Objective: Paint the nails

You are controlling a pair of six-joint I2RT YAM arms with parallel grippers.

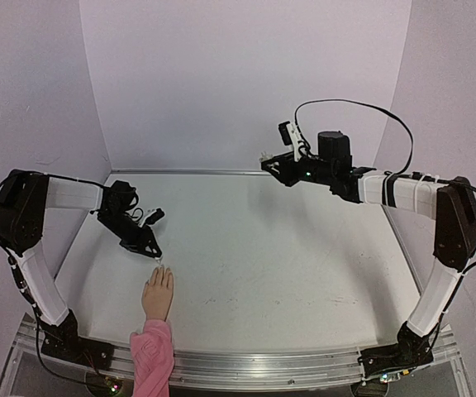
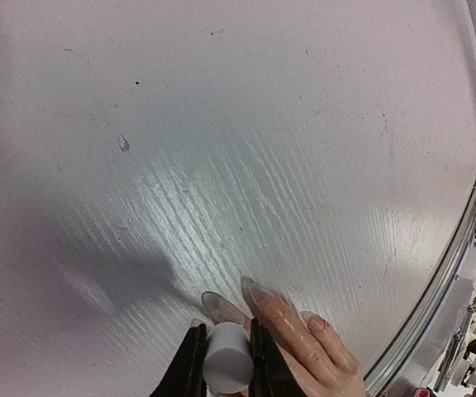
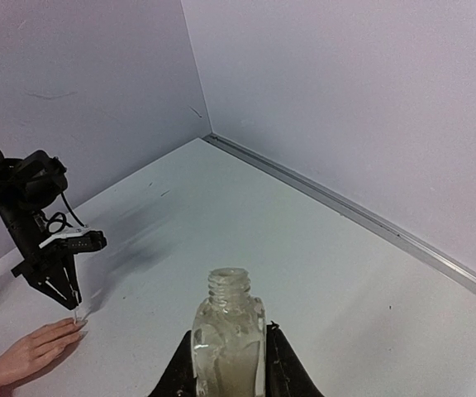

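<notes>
The flesh-coloured mannequin hand with a pink sleeve lies palm down at the table's near left edge. Its nails are long, clear and pointed. My left gripper hangs just beyond the fingertips, shut on a white brush cap. The cap points down at the nails; the brush tip itself is hidden under it. Held high at the back right, my right gripper is shut on an open clear glass polish bottle with a threaded neck.
Purple walls close the white table at the back and both sides. A metal rail runs along the near edge. The left arm also shows in the right wrist view.
</notes>
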